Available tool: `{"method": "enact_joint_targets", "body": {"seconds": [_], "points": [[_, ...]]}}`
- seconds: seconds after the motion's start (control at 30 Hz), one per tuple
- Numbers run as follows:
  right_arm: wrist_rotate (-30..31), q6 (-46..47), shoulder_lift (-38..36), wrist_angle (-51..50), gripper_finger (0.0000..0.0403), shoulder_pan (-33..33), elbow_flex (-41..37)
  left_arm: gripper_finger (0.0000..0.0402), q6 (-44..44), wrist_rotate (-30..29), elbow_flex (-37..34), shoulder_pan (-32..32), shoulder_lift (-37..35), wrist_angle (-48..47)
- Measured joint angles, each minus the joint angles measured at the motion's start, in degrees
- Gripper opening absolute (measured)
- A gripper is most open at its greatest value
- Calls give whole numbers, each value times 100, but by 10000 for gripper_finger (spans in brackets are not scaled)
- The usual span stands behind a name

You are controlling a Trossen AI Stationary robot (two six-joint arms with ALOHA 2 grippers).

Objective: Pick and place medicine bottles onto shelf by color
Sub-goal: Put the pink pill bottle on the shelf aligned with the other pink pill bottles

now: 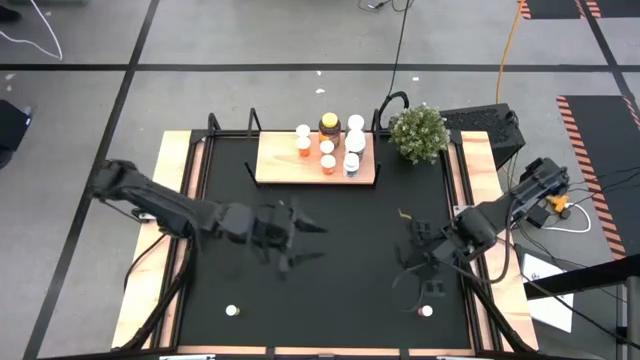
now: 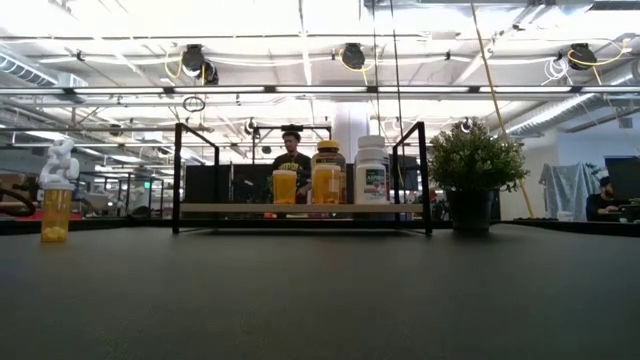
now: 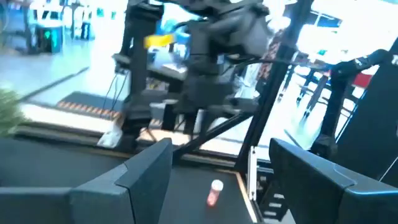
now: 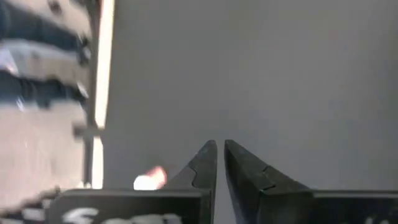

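Observation:
The shelf (image 1: pixel 270 170), a light-wood board on black posts, stands at the mat's far middle and carries several medicine bottles (image 1: pixel 328 150), white and orange, with an amber jar (image 2: pixel 328 172) among them. Two more orange bottles rest on the mat near its front edge, one at the left (image 1: pixel 232 311) and one at the right (image 1: pixel 426 311). My left gripper (image 1: pixel 318 243) hangs open over the mat's middle, level, pointing toward the right edge, with nothing between its fingers (image 3: pixel 149 168). My right gripper (image 4: pixel 221 152) is slightly open and empty, slanting down above the mat's right part (image 1: pixel 412 252).
A green potted plant (image 1: pixel 419 132) stands beside the shelf's right end. The black mat (image 1: pixel 330 300) is framed by wooden strips and black rails. In the low view a person stands behind the shelf, beyond the table.

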Motion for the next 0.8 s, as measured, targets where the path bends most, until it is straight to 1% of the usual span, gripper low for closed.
{"method": "enact_joint_targets", "body": {"seconds": [0.07, 0.13, 0.27, 0.37, 0.47, 0.53, 0.6, 0.7, 0.8], "points": [[-91, -5, -72, -196, 27, 143, -176, 264, 132, -131, 110, -108, 454, 420], [-141, -4, -178, -220, 27, 361, -435, 264, 202, -275, 293, -195, 890, 604], [-161, 129, -393, -99, 31, 867, -1117, 266, 451, -382, 851, -275, 1641, 646], [-305, 495, -536, 385, 46, 1240, -1699, 266, 693, -339, 1313, -260, 2002, 566], [-504, 898, -615, 1471, 77, 1652, -2328, 267, 856, -243, 1790, -169, 2152, 222], [-545, 1105, -599, 2290, 104, 1938, -2746, 266, 909, -224, 2078, -92, 2193, -117], [-507, 1335, -528, 2881, 130, 2200, -3091, 266, 964, -203, 2284, -36, 2195, -543], [-340, 1700, -407, 3000, 161, 2494, -3420, 267, 1026, -192, 2524, 28, 2200, -1075], [-148, 1819, -329, 3046, 173, 2692, -3575, 267, 1035, -186, 2674, 42, 2139, -1483]]}}
